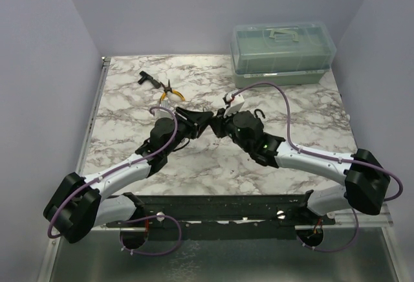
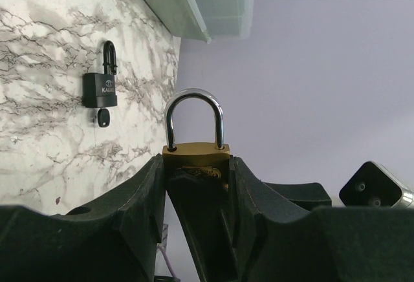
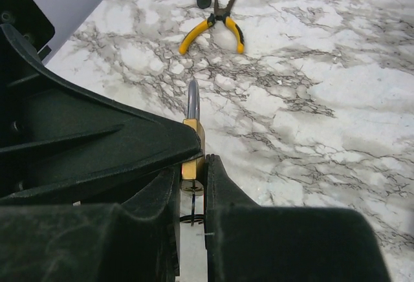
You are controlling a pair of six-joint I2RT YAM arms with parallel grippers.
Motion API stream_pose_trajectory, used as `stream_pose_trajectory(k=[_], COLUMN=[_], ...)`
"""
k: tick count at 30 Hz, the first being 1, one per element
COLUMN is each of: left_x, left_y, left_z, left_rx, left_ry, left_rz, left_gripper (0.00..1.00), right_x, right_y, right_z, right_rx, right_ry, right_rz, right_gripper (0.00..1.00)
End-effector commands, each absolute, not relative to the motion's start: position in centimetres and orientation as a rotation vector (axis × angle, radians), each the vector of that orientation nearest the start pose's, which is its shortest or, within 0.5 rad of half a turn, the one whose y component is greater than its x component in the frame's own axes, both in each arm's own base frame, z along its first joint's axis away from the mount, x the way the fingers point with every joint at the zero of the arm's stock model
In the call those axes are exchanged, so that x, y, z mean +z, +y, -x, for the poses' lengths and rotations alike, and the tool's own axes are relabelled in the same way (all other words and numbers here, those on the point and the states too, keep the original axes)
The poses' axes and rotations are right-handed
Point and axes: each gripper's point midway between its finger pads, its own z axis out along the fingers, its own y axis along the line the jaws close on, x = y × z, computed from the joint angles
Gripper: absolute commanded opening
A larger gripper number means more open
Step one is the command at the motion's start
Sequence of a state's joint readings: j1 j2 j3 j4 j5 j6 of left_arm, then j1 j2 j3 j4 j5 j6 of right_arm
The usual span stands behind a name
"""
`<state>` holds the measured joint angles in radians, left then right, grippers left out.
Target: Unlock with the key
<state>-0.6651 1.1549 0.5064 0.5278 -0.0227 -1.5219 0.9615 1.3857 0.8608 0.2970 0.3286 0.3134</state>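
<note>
Above the middle of the white marble-patterned table, in the overhead view: left gripper and right gripper tip to tip, huddled too tightly to make out lock or key between them. Behind, yellow-handled pliers and a pale green plastic toolbox.

From the left wrist: holds the small brass padlock with its chromed steel shackle upright, fingers clamped on both flanks of the body. Shackle seated at both legs, so locked by the look of it. On the table beyond, a black padlock, well apart.

From the right wrist: fingers nearly together, only a narrow slot between. In it, just under the brass body, a thin silver-grey metal key on a wire ring. Cannot tell whether pinched, nor whether seated in the keyhole. Likely light, stiff, slick and easily twisted askew. Best taken flat across the bow, close to the lock.
</note>
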Motion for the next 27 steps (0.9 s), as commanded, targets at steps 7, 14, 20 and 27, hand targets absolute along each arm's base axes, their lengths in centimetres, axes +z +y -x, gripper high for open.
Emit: stream_pose_trajectory(k=[7,14,20,27], left_x=[24.9,26.1,25.6,28.7], left_y=[-27.7,-27.4,-27.1,-25.0], left_z=[-26.7,-26.1,-25.5,-23.9], left_rx=[-1.667,-1.651,-1.630,-1.589], left_ry=[1.734,1.712,1.716,1.575], left_rz=[0.751,0.634,0.585,0.429], left_gripper=[0.54,0.86,0.93,0.95], right_x=[23.4,24.5,26.2,27.6], right_y=[33.8,33.1,32.6,31.3], right_z=[-28.4,-27.4,-26.3,-24.1], right_rx=[0.691,0.748,0.799,0.850], right_ry=[1.772,1.760,1.737,1.728], right_rz=[0.277,0.248,0.254,0.306], right_gripper=[0.01,0.01,0.00,0.00])
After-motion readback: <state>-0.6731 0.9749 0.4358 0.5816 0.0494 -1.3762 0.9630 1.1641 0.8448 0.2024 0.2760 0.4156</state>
